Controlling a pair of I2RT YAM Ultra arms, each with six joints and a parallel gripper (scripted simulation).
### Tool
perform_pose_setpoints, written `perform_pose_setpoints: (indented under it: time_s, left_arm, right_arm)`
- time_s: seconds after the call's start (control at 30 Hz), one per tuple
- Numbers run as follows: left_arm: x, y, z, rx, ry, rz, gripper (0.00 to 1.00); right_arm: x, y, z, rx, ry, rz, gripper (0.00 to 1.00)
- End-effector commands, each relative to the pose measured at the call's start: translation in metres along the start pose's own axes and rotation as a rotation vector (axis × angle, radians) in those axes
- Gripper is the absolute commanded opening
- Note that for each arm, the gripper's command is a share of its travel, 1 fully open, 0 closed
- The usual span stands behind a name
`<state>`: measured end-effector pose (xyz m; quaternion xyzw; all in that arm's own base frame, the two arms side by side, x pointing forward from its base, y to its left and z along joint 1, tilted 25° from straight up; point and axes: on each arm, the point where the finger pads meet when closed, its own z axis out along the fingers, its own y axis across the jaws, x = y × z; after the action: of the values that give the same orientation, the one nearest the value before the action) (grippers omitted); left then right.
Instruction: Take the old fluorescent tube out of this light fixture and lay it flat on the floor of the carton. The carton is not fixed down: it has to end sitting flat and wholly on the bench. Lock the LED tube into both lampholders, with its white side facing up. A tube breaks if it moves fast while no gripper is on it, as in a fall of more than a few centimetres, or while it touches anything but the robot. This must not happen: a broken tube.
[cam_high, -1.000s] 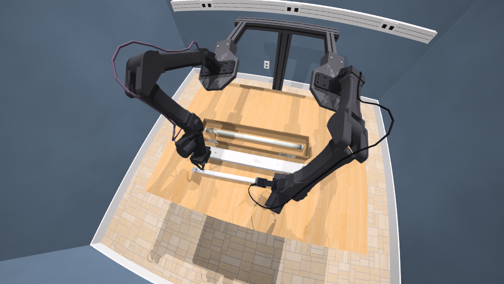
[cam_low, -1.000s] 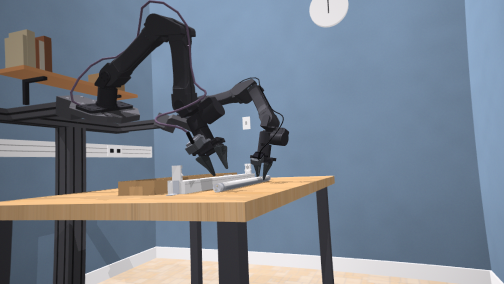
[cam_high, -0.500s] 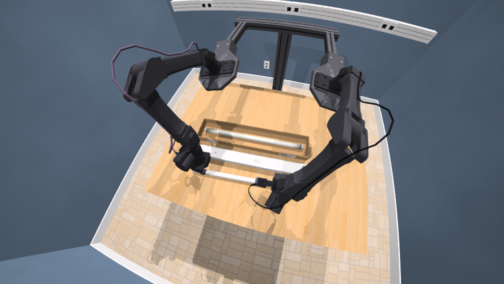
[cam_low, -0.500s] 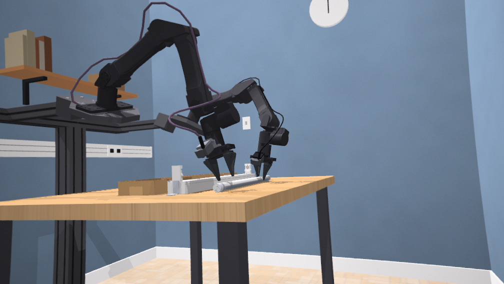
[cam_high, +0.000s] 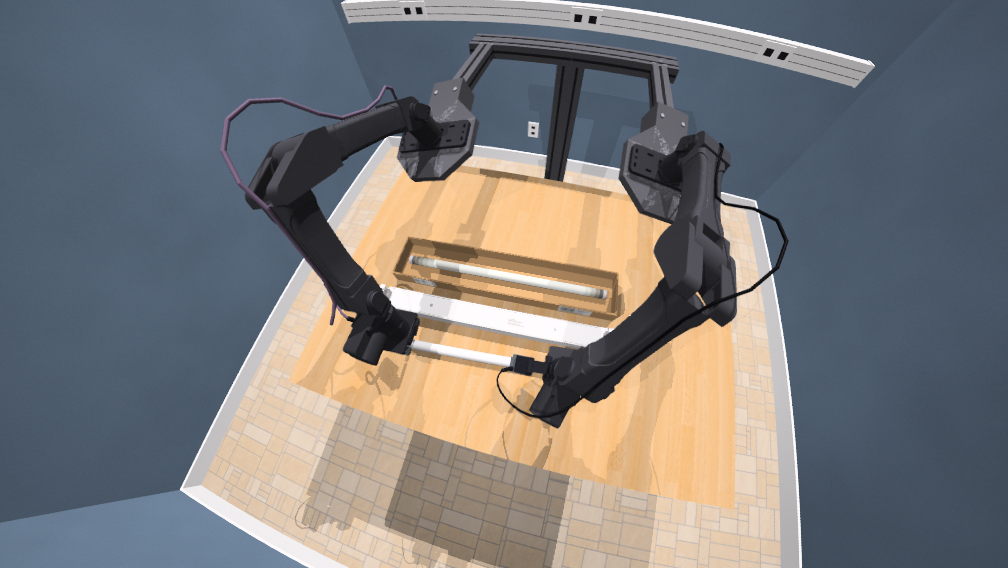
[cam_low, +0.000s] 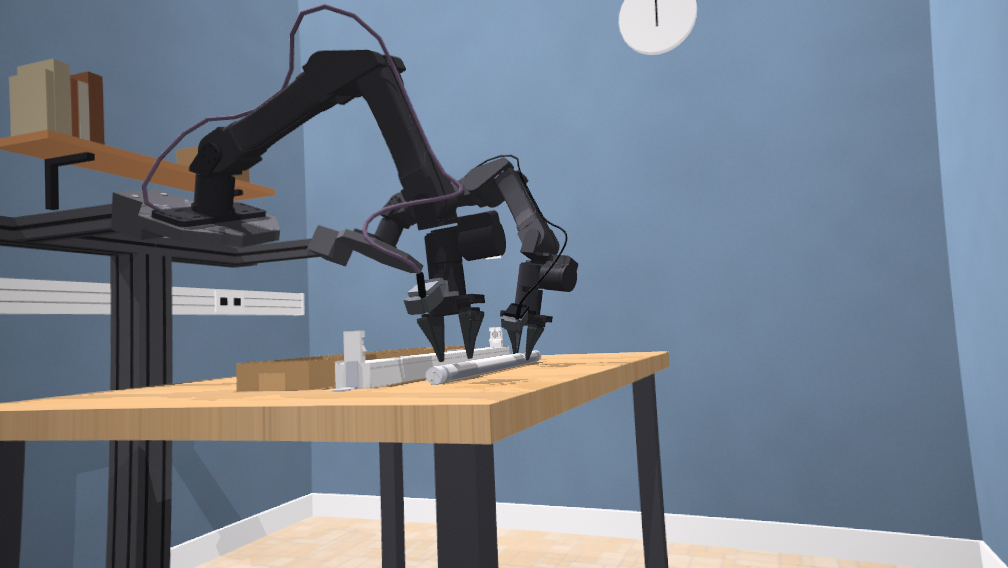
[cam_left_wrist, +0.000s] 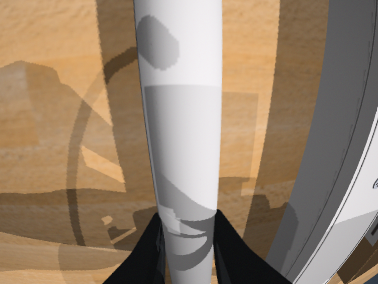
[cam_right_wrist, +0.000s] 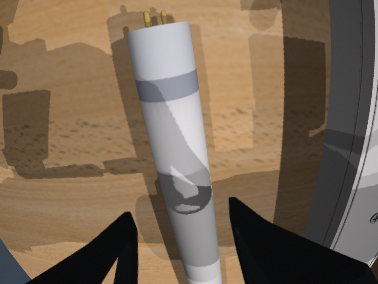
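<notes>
You're looking at two tubes: the LED tube (cam_high: 462, 353) (cam_low: 486, 365) (cam_left_wrist: 182, 125) (cam_right_wrist: 175, 125) is lying along the worktop (cam_high: 677, 437) (cam_low: 246, 419) (cam_left_wrist: 40, 175) (cam_right_wrist: 240, 120), lower centre of the top frame, and the old tube (cam_high: 507, 275) is resting in the carton (cam_high: 514, 257) (cam_low: 282, 373), just above the centre.

Your left gripper (cam_high: 533, 366) (cam_low: 521, 355) (cam_left_wrist: 187, 219) is gripping the LED tube, its fingers standing narrow with one on each side, at the bottom of the left wrist frame.

Over at the other end, your right gripper (cam_high: 410, 347) (cam_low: 455, 358) (cam_right_wrist: 180, 215) is pointing down at the tube with its fingers parted, holding nothing. In the right wrist frame the tube is running between those fingers on a slant, and its end is showing upper left: a pale cap (cam_right_wrist: 162, 52), a grey-blue band (cam_right_wrist: 168, 86) and two brass pins (cam_right_wrist: 155, 18) aiming at the top edge.

The white fixture (cam_high: 493, 321) (cam_low: 402, 370) (cam_left_wrist: 365, 175) (cam_right_wrist: 360, 215) is sitting between carton and LED tube, with the near lampholder (cam_low: 354, 349) and far lampholder (cam_low: 495, 336) standing upright in the exterior frame. The carton is sitting flat on the worktop, parallel to the fixture. Whether the LED tube is touching the wood under your left gripper, you can't tell.
</notes>
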<state>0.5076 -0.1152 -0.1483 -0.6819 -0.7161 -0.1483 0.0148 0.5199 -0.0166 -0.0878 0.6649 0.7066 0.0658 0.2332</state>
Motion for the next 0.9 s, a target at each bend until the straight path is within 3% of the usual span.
perform_pose_setpoints:
  time_s: [0.0, 0.27, 0.3, 0.33, 0.4, 0.57, 0.73, 0.8, 0.87]
  left_arm:
    - [-0.004, 0.001, -0.009, -0.001, -0.012, 0.017, 0.11]
    - [-0.004, 0.001, -0.009, -0.001, -0.012, 0.017, 0.11]
    - [-0.004, 0.001, -0.009, -0.001, -0.012, 0.017, 0.11]
    - [-0.004, 0.001, -0.009, -0.001, -0.012, 0.017, 0.11]
    - [-0.004, 0.001, -0.009, -0.001, -0.012, 0.017, 0.11]
    - [-0.004, 0.001, -0.009, -0.001, -0.012, 0.017, 0.11]
    - [-0.004, 0.001, -0.009, -0.001, -0.012, 0.017, 0.11]
    - [-0.004, 0.001, -0.009, -0.001, -0.012, 0.017, 0.11]
    - [-0.004, 0.001, -0.009, -0.001, -0.012, 0.017, 0.11]
  right_arm:
    - [0.005, -0.008, -0.007, 0.119, -0.006, -0.014, 0.49]
    - [0.002, -0.013, -0.024, 0.272, -0.015, -0.024, 0.49]
    - [0.004, -0.017, -0.014, 0.259, -0.010, -0.026, 0.49]
    - [0.004, 0.000, -0.017, 0.204, -0.011, -0.016, 0.49]
    - [0.003, 0.002, -0.023, 0.227, -0.014, -0.017, 0.49]
    - [-0.001, -0.014, -0.034, 0.359, -0.023, -0.027, 0.49]
    - [0.001, 0.005, -0.028, 0.273, -0.019, -0.015, 0.49]
    - [-0.004, 0.026, -0.047, 0.217, -0.019, -0.002, 0.49]
    - [-0.004, 0.026, -0.048, 0.215, -0.020, -0.002, 0.49]
